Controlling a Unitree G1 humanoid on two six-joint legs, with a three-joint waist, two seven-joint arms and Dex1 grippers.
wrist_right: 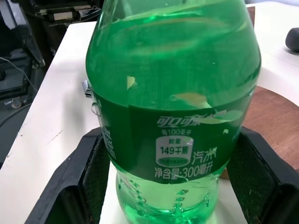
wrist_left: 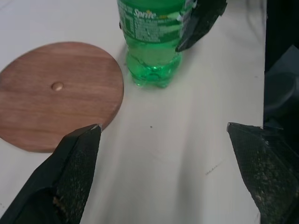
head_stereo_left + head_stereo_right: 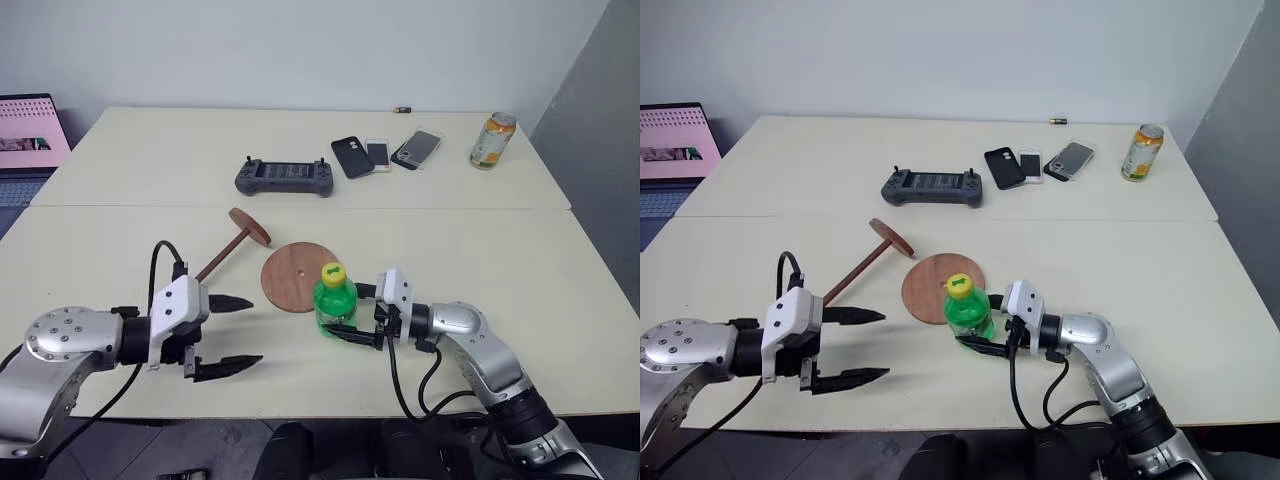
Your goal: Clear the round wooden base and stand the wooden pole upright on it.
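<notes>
The round wooden base lies flat mid-table, its centre hole bare. A green Sprite bottle with a yellow cap stands upright on the table, just off the base's near right edge. My right gripper reaches in from the right, shut on the bottle's lower body, with a black finger on each side. The wooden pole lies on the table left of the base, its small disc end pointing away. My left gripper hovers open near the pole's near end, holding nothing.
On the far table lie a grey game controller, three phones and an orange can. A laptop stands at the far left. A seam divides the two tabletops.
</notes>
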